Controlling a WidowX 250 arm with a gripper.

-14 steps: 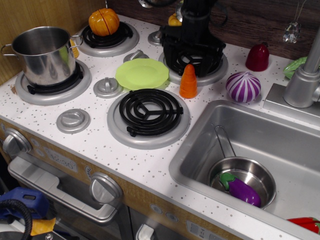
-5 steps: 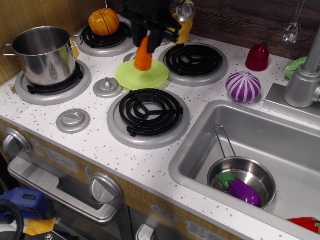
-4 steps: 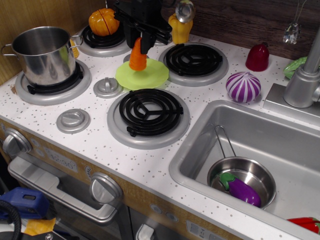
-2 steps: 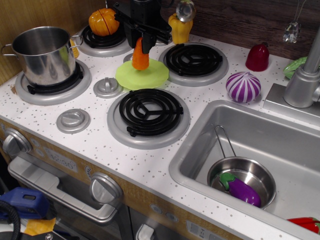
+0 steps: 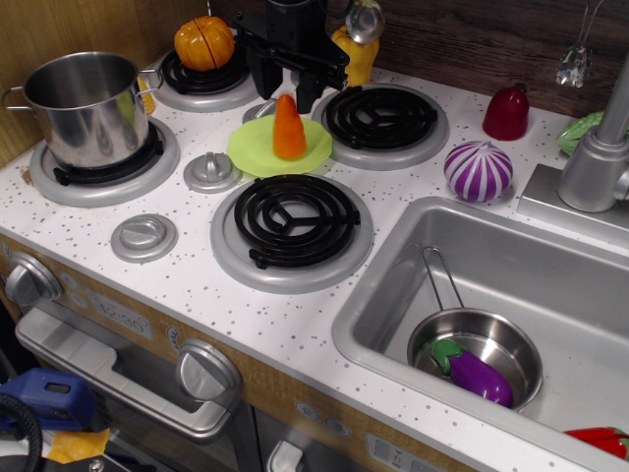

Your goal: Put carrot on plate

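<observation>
Observation.image view shows the carrot standing upright on the plate. Just above its tip hangs the gripper, released, its jaws spread apart and not touching it.

carrot upright on plate, hand just behind, pot left

Carrot stands on plate, hand open above.

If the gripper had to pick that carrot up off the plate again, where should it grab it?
Probably around the carrot's thick lower half, coming straight down from above. It stands upright on the plate, tip up, and tapers, so the narrow top could slip from the fingers. The gripper already hangs open just above it.
</observation>
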